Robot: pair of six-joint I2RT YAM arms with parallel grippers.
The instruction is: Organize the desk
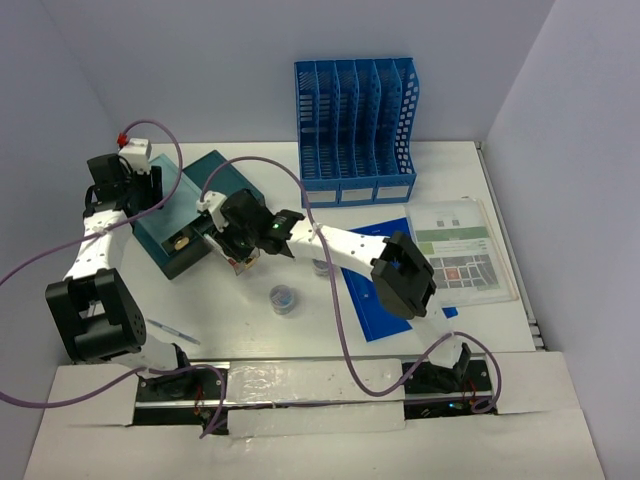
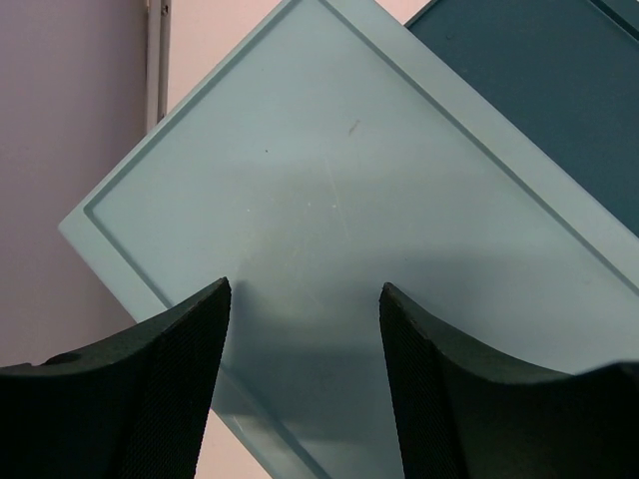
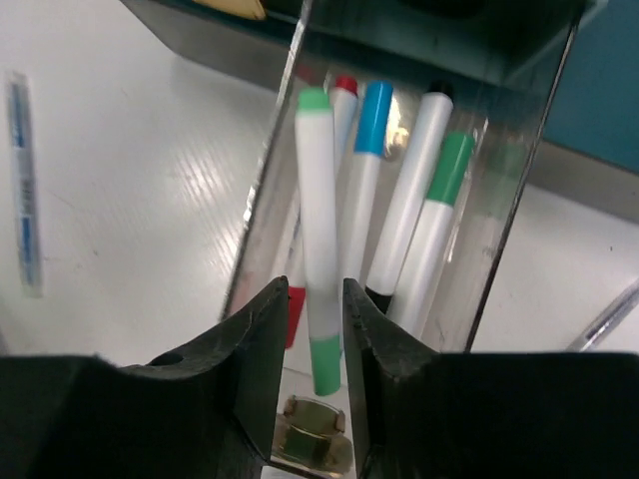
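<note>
The flat white desk is lying between pale lavender walls. The left gripper is hanging wide apart over a pale teal rectangular lid. The right gripper is narrowly flanking a green-capped white marker in a clear plastic holder; whether it is gripping the marker cannot be told.

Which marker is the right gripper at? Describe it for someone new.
On the left half of the desk, beside the dark teal box, stands a clear marker holder. The marker sits between the fingers of the right gripper. Unlike its neighbours, it is green at both ends.
</note>
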